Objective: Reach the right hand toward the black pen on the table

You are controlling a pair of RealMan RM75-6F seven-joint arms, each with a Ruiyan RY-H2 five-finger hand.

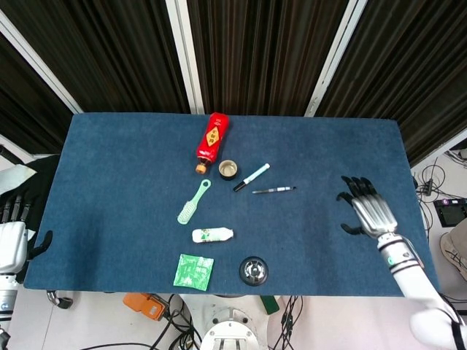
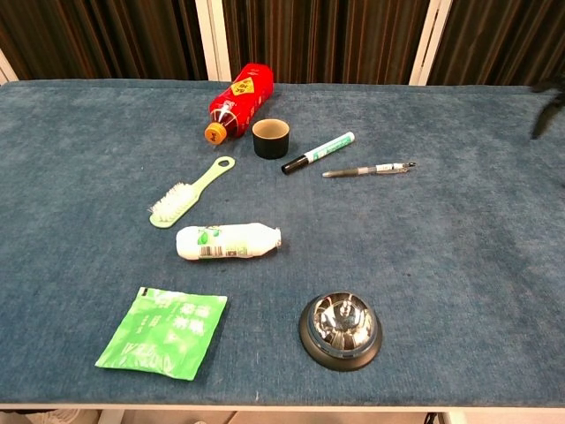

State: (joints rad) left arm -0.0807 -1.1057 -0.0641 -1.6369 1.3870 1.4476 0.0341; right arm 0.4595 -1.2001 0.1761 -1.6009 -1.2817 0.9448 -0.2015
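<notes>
Fingers spread and empty on the right hand (image 1: 367, 206), held over the table (image 1: 109, 189) near its right edge.
Black pen (image 1: 273, 190) lies flat near the table's middle, well apart from that hand; left hand (image 1: 13, 240) hangs off the left edge, fingers apart, holding nothing.
</notes>
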